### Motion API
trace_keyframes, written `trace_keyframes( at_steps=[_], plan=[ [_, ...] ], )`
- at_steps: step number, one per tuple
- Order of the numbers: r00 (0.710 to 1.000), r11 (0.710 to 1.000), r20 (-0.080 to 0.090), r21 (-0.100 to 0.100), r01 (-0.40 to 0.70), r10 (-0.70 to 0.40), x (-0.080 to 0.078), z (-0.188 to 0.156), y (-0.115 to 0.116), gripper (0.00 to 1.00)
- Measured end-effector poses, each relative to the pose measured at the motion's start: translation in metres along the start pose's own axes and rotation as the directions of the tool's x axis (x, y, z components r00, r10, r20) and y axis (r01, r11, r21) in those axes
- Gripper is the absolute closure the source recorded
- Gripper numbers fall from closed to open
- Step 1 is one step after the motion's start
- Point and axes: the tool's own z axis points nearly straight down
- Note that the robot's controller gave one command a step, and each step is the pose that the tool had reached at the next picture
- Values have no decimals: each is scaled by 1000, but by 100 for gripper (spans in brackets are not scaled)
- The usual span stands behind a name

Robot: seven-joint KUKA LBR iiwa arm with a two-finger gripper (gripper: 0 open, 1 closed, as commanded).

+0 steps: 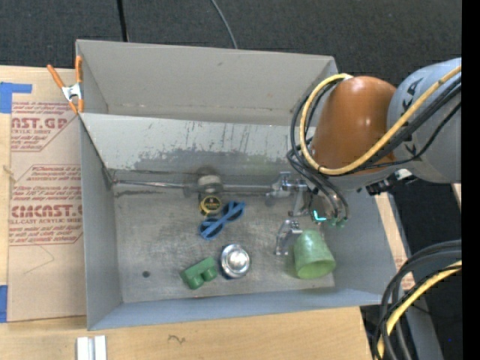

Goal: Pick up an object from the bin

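Green cup [311,255] on side; gripper [286,213] just beside it, jaws spread, empty. Centre over cup body before closing.

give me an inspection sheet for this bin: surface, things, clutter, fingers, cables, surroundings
surface: grey metal bin, floor scuffed.
job's things: light green cup on its side, right of the floor, beside the gripper.
clutter: blue looped piece, shiny round piece, small green block, yellow-black piece, grey round piece, spread mid-floor.
grippers: gripper low at the right, fingers open, nothing seen between them.
cables: yellow and black cables loop round the orange wrist cover.
surroundings: dark floor behind the bin.
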Motion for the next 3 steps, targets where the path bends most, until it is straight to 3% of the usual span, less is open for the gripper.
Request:
trace_keyframes(
  at_steps=[1,2,3],
  plan=[
    [988,988,16,4,156,-156,-41,92,60,0],
    [987,987,6,1,160,-160,-39,92,63,100],
    [702,702,12,9,712,-712,-37,-27,84,100]
  ],
)
